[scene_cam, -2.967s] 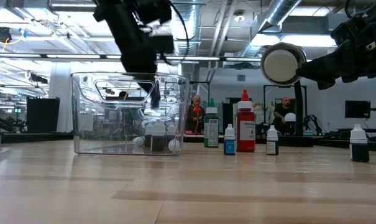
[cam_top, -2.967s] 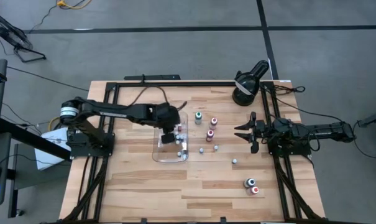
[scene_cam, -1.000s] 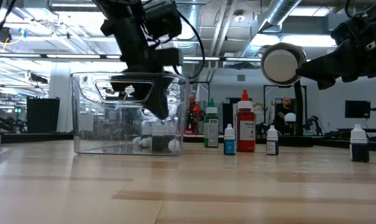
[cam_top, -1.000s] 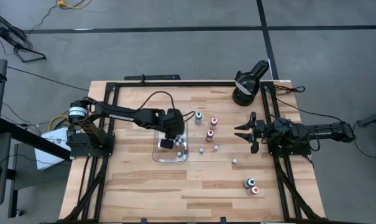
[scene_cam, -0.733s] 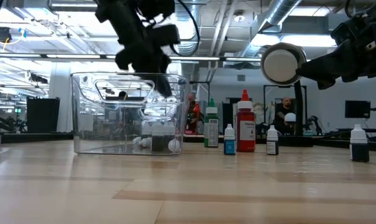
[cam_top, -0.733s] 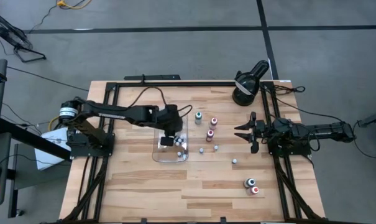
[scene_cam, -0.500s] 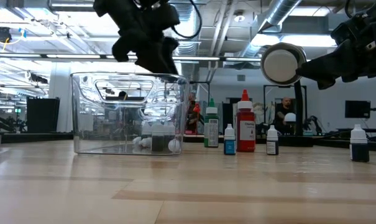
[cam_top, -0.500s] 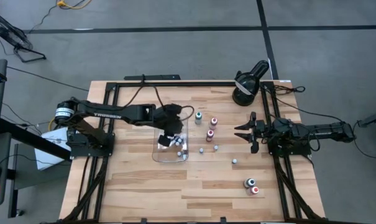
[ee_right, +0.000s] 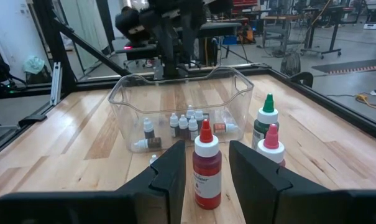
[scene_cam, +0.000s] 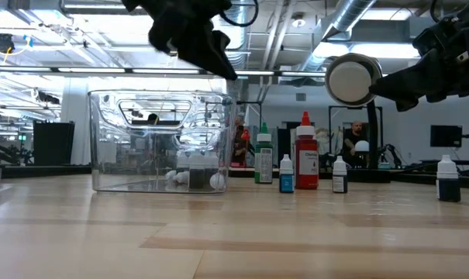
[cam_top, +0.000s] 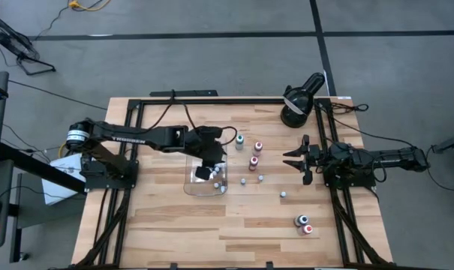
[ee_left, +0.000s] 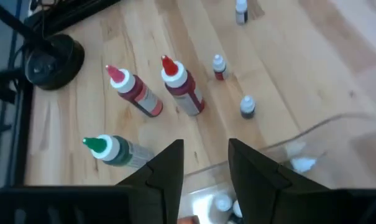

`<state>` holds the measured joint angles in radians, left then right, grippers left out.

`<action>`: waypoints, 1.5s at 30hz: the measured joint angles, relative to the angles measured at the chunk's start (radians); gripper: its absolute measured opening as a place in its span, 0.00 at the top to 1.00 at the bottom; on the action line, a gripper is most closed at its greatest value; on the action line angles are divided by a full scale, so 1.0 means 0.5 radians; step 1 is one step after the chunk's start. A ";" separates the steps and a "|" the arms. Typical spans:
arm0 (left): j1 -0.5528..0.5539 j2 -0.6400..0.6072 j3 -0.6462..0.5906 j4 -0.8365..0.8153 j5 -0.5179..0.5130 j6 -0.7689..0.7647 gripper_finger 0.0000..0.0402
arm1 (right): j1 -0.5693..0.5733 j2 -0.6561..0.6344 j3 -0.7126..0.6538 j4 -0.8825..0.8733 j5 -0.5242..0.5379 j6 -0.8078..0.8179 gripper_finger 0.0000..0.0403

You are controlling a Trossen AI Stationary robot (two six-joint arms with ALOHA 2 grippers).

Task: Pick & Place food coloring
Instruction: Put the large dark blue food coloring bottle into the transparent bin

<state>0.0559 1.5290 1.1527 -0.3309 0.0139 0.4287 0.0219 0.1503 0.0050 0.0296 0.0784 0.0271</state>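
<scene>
Several tiny food coloring bottles lie and stand on the floor of the clear tray. More bottles stand on the wood to the tray's right: a green-capped one, a pink one, a red one and small ones, with a pair nearer the front. My left gripper is open and holds nothing; it hangs above the tray's right rim. My right gripper waits open at the table's right, pointing at the bottles.
A black round lamp-like device sits at the far right corner. Black frame rails run along the table's edges. Bare wood lies between the tray and the near edge. People show in the room behind.
My left gripper has risen from inside the tray, clearing its rim, and shifted a little toward the table's right. The bottles on the wood have stayed put.
</scene>
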 joint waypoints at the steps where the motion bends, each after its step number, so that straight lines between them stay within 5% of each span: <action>1: 0.000 -0.005 0.009 -0.011 0.002 -0.058 0.71 | -0.001 0.000 0.000 0.000 0.000 0.000 0.72; 6: 0.002 -0.133 -0.023 -0.061 0.002 -0.321 0.71 | 0.000 0.000 0.000 0.000 0.000 0.000 0.72; 11: 0.005 -0.455 -0.333 0.091 -0.002 -0.554 0.71 | -0.001 0.000 0.000 -0.001 0.000 0.000 0.72; 25: -0.071 -1.947 -1.428 0.181 -0.348 -0.745 0.71 | -0.001 0.000 0.000 0.000 0.000 0.000 0.72; 30: -0.065 -2.478 -1.700 0.204 -0.344 -1.016 0.71 | 0.000 0.000 0.000 -0.001 0.000 0.000 0.72; 36: -0.068 -2.999 -1.923 0.253 -0.263 -0.939 0.71 | -0.001 0.000 0.000 -0.001 0.000 0.000 0.72; 45: -0.076 -3.048 -2.144 1.003 0.097 -0.533 0.71 | 0.000 0.000 0.000 0.000 0.001 0.000 0.72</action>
<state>0.0177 0.0048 0.0807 0.1706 0.0623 0.1621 0.0218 0.1504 0.0051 0.0297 0.0788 0.0269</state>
